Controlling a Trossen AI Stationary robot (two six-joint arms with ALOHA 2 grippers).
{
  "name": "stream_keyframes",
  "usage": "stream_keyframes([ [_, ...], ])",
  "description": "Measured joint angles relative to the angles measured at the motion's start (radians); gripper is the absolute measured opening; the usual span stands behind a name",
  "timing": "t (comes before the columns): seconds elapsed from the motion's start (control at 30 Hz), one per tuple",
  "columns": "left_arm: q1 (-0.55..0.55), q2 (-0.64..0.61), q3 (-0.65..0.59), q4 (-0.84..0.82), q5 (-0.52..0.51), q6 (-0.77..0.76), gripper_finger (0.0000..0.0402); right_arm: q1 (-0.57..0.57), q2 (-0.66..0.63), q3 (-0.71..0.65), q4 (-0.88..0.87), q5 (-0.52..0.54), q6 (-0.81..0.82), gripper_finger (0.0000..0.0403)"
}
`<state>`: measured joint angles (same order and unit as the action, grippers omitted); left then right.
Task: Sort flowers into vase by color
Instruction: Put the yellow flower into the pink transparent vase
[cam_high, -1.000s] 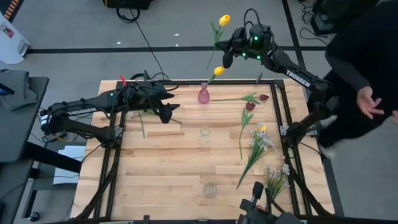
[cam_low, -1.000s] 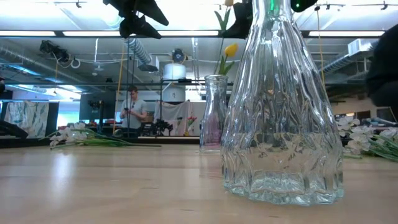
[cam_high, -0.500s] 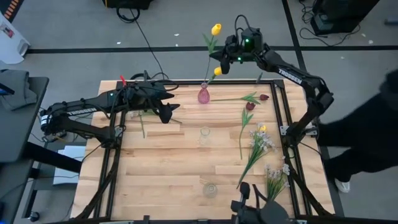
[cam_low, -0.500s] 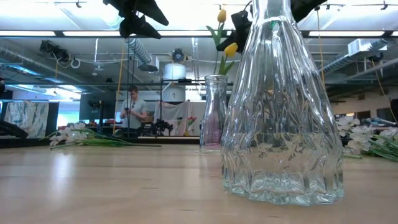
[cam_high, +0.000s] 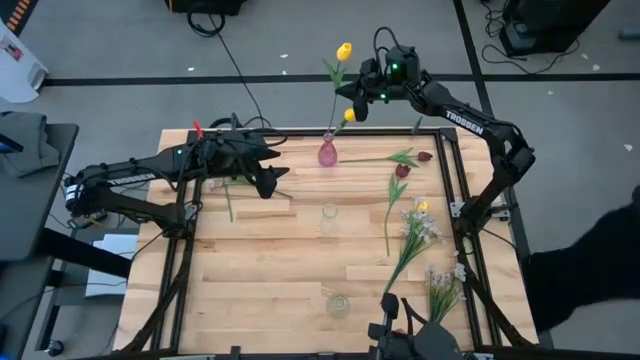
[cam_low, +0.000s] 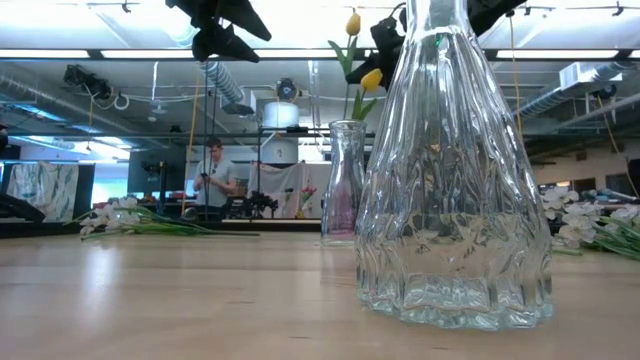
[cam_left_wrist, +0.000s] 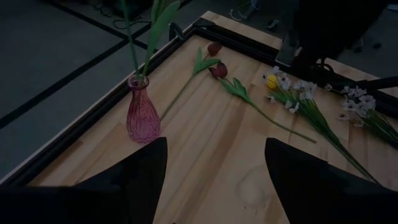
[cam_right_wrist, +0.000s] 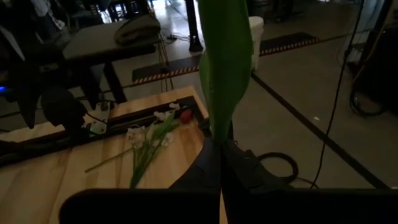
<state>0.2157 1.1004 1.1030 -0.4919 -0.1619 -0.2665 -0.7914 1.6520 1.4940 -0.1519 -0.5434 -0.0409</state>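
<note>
Above the far edge of the pale wooden plank table, right arm reaching out over the dark floor, right gripper clamped tight on the green stem of a long-stemmed yellow artificial tulip, bloom up and leaves pointing up. At the left of the table, left arm waiting, left gripper hovering with fingers spread wide and empty. Near the middle of the far edge, small pink ribbed glass vase already holding one yellow tulip bloom. Farther toward the near edge, two clear glass vases in a line: one at mid-table, one close to the near edge, both apparently without flowers. On the right half of the table, flat and waiting: two dark red tulips with green stems, then sprays of small white blossoms with a further yellow bloom among them, and a second white spray at the near right.

Step in hand, by judgement: carrying the second yellow tulip to join its match in the pink vase. Next move likely: with the stem end already at the narrow pink neck, keeping the stem near upright, lowering until well inside, only then parting the fingers. Care called for not to knock the light vase or dislodge the yellow tulip already in it. Reds and whites still to sort into the clear vases.
</note>
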Motion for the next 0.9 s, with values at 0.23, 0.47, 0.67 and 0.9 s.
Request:
stream_keyframes([
  [0.23, 0.000, 0.000, 0.000, 0.000, 0.001, 0.000, 0.0275, 0.000, 0.000, 0.000, -0.036, -0.009, -0.041, 0.0006],
  [0.47, 0.000, 0.000, 0.000, 0.000, 0.002, 0.000, 0.0275, 0.005, 0.000, 0.000, -0.036, -0.017, -0.065, 0.0006],
  [0.67, 0.000, 0.000, 0.000, 0.000, 0.002, 0.000, 0.0275, 0.040, -0.001, 0.000, -0.033, 0.010, -0.101, 0.0006],
  [0.9, 0.000, 0.000, 0.000, 0.000, 0.002, 0.000, 0.0275, 0.064, -0.001, 0.000, -0.027, 0.079, -0.144, 0.0006],
])
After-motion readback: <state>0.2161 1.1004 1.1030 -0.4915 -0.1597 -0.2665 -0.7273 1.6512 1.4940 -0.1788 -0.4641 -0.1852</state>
